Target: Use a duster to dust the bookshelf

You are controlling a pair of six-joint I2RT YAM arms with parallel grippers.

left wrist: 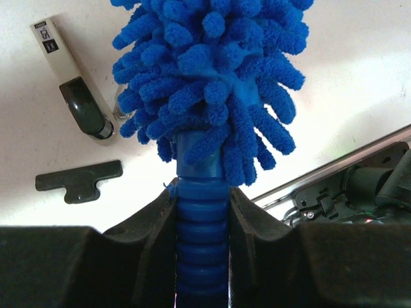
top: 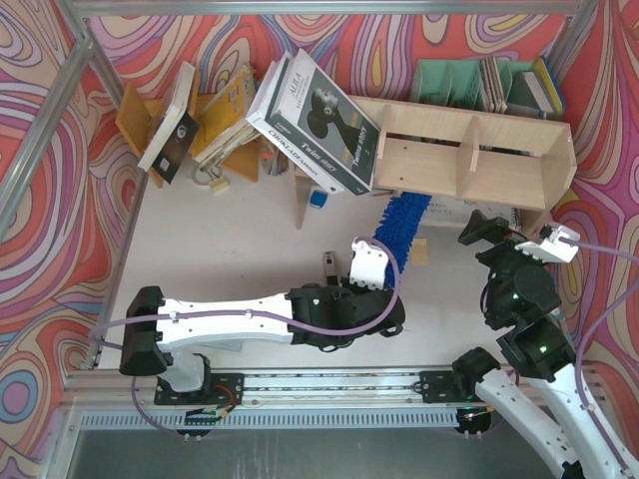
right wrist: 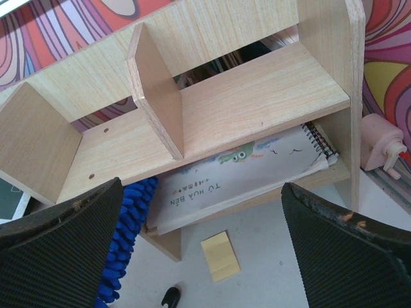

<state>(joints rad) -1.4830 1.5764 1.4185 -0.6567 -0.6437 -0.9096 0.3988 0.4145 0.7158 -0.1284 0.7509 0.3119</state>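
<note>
From my seat, the left claw [left wrist: 202,199] is clenched on the ribbed blue handle of the duster [top: 401,222], pads pressing it from both sides. The fluffy head points away from the arm, toward the bookshelf [top: 469,160] at the far right of the table [top: 240,249]. From above, the tip reaches the shelf's near lower edge at its left end. The right wrist view shows blue fluff tucked below the bottom board, just beside a spiral notebook [right wrist: 244,173] lying underneath. I can't say for sure whether the fluff is actually touching the wood.

The right claw [right wrist: 200,212] is released, spread wide and holding nothing, hanging in front of the right compartment.

By my reckoning the pickup is done and the duster is at the shelf, so dusting is only getting going. The two open compartments, the divider and the top board all look left to sweep, though I can't make out any dust.
</note>
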